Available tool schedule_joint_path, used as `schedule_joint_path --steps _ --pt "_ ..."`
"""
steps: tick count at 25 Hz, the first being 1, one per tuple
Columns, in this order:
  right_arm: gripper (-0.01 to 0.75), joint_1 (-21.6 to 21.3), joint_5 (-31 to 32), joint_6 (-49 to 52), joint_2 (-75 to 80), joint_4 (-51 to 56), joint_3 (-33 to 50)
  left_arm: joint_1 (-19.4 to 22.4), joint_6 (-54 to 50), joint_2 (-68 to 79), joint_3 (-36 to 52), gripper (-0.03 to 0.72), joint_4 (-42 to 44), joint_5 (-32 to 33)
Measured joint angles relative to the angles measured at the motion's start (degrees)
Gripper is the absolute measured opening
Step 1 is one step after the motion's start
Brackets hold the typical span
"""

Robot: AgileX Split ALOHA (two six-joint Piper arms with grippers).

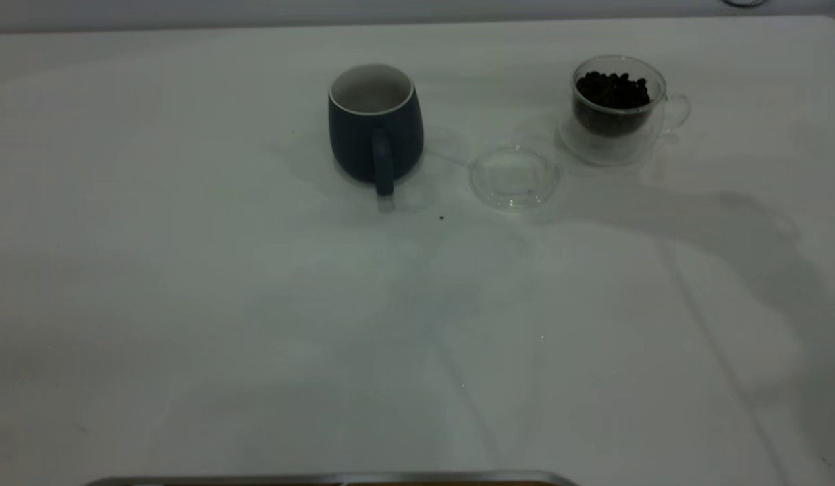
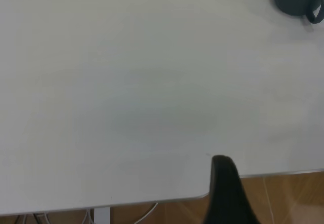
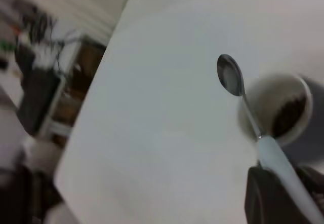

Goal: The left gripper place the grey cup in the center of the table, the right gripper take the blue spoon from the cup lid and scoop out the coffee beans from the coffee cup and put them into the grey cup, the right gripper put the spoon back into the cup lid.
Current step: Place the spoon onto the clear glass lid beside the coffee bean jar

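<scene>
Grey cup [image 1: 375, 125] sits mid-table, far side; lid [image 1: 514, 177] just right of it, bare; glass cup [image 1: 616, 108] of beans [image 1: 613, 90] farther right.

Right gripper [image 3: 283, 193] pinches spoon [image 3: 243, 100] by its handle, bowl looks empty, facing grey cup with some beans in. So scooping's underway.

Next I'd guess either another scoop or spoon back on lid.

Left gripper [image 2: 228, 193] parked near table edge, open and empty.

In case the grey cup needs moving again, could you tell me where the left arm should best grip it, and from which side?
Probably the left rim wall of the grey cup, from above: it stands upright and open, its rounded body narrows upward, and the handle faces the camera, leaving that side free.
</scene>
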Motion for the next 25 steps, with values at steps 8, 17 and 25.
schedule_joint_path --steps 8,17,25 --pt "0.105 -7.0 -0.6 6.6 -0.8 3.1 13.9 0.0 0.0 0.0 0.0 0.53 0.0 0.0" --pt "0.105 -7.3 -7.7 4.6 3.1 10.0 17.8 0.0 0.0 0.0 0.0 0.53 0.0 0.0" --pt "0.105 -7.3 -5.7 3.4 12.7 10.2 11.3 0.0 0.0 0.0 0.0 0.53 0.0 0.0"
